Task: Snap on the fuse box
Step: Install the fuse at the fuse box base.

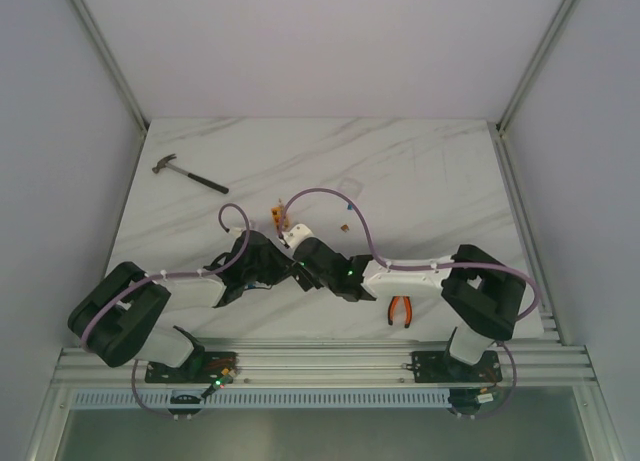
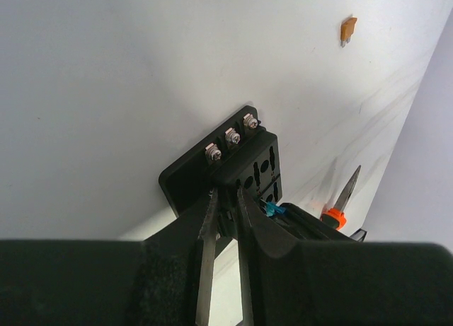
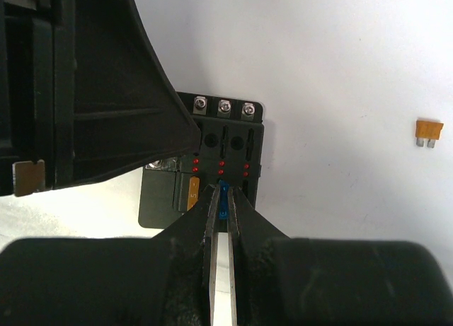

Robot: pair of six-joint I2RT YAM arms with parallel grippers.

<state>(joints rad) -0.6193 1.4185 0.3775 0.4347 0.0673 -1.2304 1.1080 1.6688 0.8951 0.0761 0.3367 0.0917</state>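
From above, the left arm [image 1: 195, 286] and right arm [image 1: 405, 273] are meeting in the middle of the surface [image 1: 420, 171], their wrists hiding whatever is between them. The pliers [image 1: 400, 309] and hammer [image 1: 190, 174] are lying well apart.

In the left wrist view, the left gripper [image 2: 226, 197] is pinching one edge of the fuse box [image 2: 244, 156] with narrow jaws, and the box is held up off the surface.

In the right wrist view, the right gripper [image 3: 222, 191] is clamping a blue fuse [image 3: 224, 207], jaws nearly together, at a slot beside a seated orange fuse [image 3: 193, 191]. The risk is sitting right there: if the blades are missing the slot, pushing could be bending them or levering the box out of the left grip. A spare fuse [image 3: 428, 131] is lying off to the side.
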